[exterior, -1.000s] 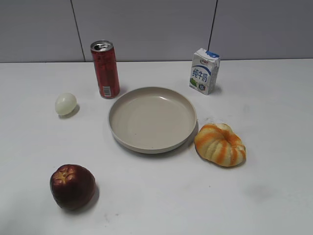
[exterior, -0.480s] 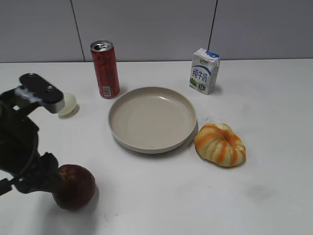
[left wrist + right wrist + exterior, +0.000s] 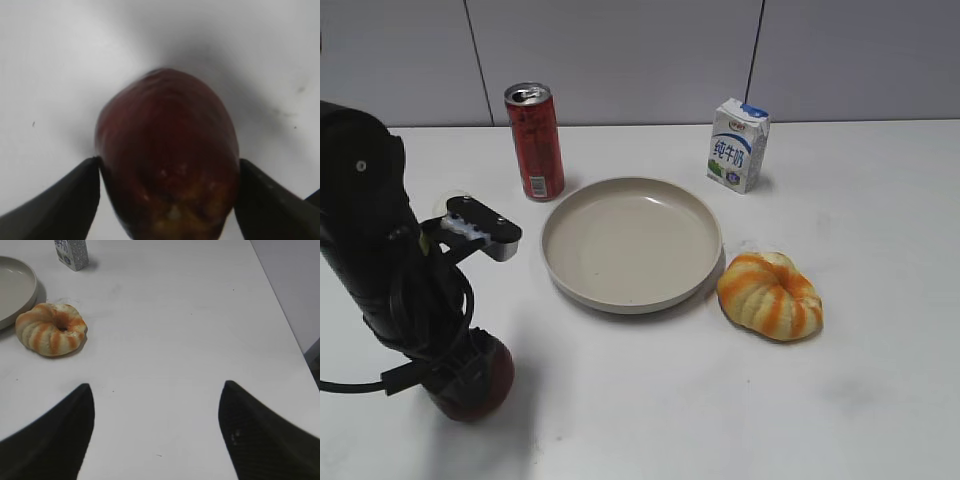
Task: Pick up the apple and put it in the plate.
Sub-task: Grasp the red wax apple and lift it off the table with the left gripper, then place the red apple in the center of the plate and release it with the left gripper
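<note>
The dark red apple [image 3: 488, 384] rests on the white table at the front left, mostly covered by my left arm [image 3: 380, 250]. In the left wrist view the apple [image 3: 167, 150] fills the gap between the jaws of my left gripper [image 3: 168, 167]. The jaws are open, one black finger [image 3: 75, 195] close against each side of the apple. The beige plate [image 3: 632, 245] lies empty at the table's middle, to the right of and beyond the apple. My right gripper [image 3: 157, 386] is open and empty over bare table, out of the exterior view.
A red can [image 3: 535, 140] stands behind the plate on the left and a milk carton [image 3: 738, 145] on the right. An orange-and-cream pumpkin-like thing [image 3: 770, 295] lies right of the plate. The egg is hidden behind my left arm. The table's right edge [image 3: 295, 335] is near.
My left arm came in from the left and dropped over the apple; its jaws now flank it. One second ago the arm was out of view. Nothing else moved.
</note>
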`<state>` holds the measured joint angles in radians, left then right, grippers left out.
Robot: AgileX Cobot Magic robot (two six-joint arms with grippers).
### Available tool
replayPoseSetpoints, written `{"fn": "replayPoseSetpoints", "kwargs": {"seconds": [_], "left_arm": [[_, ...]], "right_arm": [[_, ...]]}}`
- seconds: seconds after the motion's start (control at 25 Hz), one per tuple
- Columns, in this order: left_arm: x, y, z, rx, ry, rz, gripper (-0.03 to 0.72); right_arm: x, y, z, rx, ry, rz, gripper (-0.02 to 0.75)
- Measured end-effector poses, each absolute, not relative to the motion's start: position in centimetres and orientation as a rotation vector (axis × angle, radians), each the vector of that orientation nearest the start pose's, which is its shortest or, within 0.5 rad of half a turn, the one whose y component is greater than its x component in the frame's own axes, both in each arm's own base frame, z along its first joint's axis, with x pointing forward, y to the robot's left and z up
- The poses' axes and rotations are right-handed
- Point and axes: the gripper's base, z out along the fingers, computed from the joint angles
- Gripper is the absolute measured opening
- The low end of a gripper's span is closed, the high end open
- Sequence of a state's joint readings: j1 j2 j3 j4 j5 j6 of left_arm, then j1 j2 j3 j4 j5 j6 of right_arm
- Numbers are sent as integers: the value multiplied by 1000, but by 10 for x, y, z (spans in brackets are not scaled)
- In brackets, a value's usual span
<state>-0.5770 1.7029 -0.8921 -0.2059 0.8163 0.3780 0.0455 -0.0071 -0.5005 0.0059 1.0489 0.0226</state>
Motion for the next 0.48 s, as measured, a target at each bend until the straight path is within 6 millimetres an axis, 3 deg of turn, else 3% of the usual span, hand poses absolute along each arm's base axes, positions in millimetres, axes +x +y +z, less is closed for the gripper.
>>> {"fn": "replayPoseSetpoints", "kwargs": {"seconds": [0.24, 0.48], "left_arm": [[232, -168, 166, 1271, 2884, -239, 578], [266, -187, 209, 1260, 2718, -226, 577]], "right_arm": [[-6, 0, 278, -23, 2025, 50, 585], [-6, 0, 278, -23, 2025, 50, 585]]}}
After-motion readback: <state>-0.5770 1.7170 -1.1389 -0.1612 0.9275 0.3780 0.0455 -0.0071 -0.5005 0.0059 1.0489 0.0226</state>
